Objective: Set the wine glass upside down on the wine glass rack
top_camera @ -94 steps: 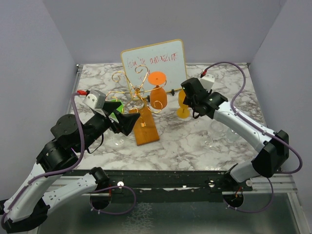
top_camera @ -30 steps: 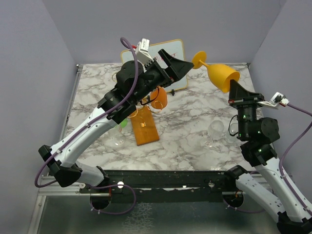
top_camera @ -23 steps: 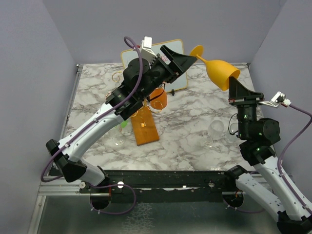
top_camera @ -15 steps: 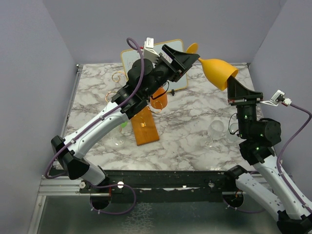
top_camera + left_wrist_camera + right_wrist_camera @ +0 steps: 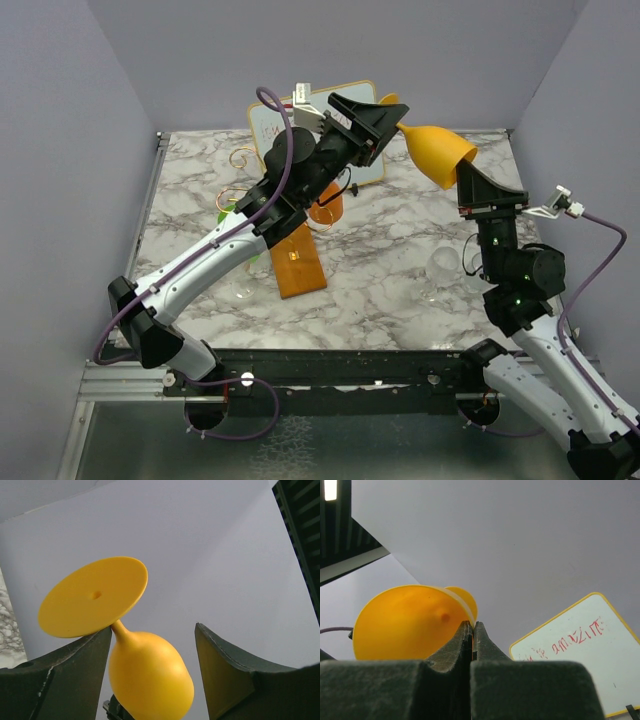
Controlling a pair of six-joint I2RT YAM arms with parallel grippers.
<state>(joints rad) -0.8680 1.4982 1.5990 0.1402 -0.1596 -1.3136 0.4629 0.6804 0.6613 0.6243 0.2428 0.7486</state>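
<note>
A yellow wine glass (image 5: pixel 436 150) hangs high in the air, lying nearly on its side with its foot toward the left. My right gripper (image 5: pixel 466 182) is shut on its rim (image 5: pixel 465 611), pinching the wall of the bowl (image 5: pixel 405 626). My left gripper (image 5: pixel 388 118) stands open around the stem and upper bowl (image 5: pixel 150 675); one finger (image 5: pixel 75 675) touches the stem under the foot (image 5: pixel 92 597), the other finger (image 5: pixel 230 670) is apart. The wine glass rack (image 5: pixel 240 160), gold wire on an orange-brown base (image 5: pixel 300 262), stands below, partly hidden by the left arm.
An orange glass (image 5: pixel 326 204) hangs upside down on the rack. A framed whiteboard (image 5: pixel 270 128) (image 5: pixel 570 650) leans at the back. Clear glasses stand on the marble table at right (image 5: pixel 443 266) and at left (image 5: pixel 240 290). A green object (image 5: pixel 225 215) lies by the rack.
My left gripper has moved right onto the glass's stem and its jaws have narrowed. The right arm has carried the glass up and a little right, now gripping the rim.
</note>
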